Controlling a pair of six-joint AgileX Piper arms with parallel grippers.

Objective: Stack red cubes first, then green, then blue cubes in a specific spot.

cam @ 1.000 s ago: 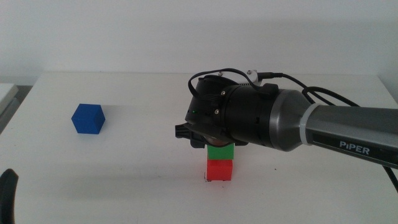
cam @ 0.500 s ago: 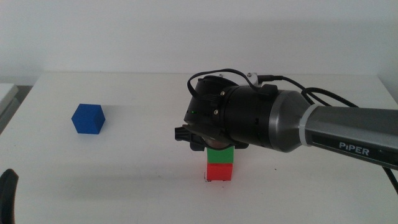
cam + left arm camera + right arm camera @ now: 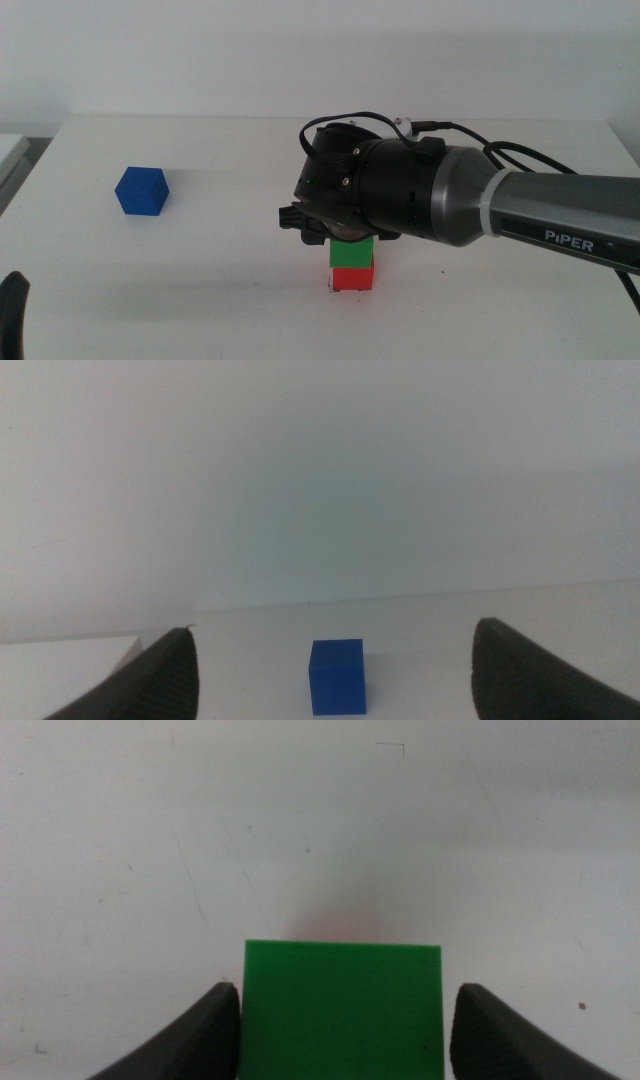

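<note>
Two cubes stacked near counter front: green cube off-centre on red cube | right tool above stack, jaws spread, flanking green cube with gaps | left tool waiting at near-left edge, jaws spread | blue cube far left, alone.

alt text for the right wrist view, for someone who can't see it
A green cube fills the lower centre of the picture, seen from above, between the two dark jaws of the right tool, which stand open with a gap on each side of it. Behind lies the white table, with one small black corner mark.
</note>
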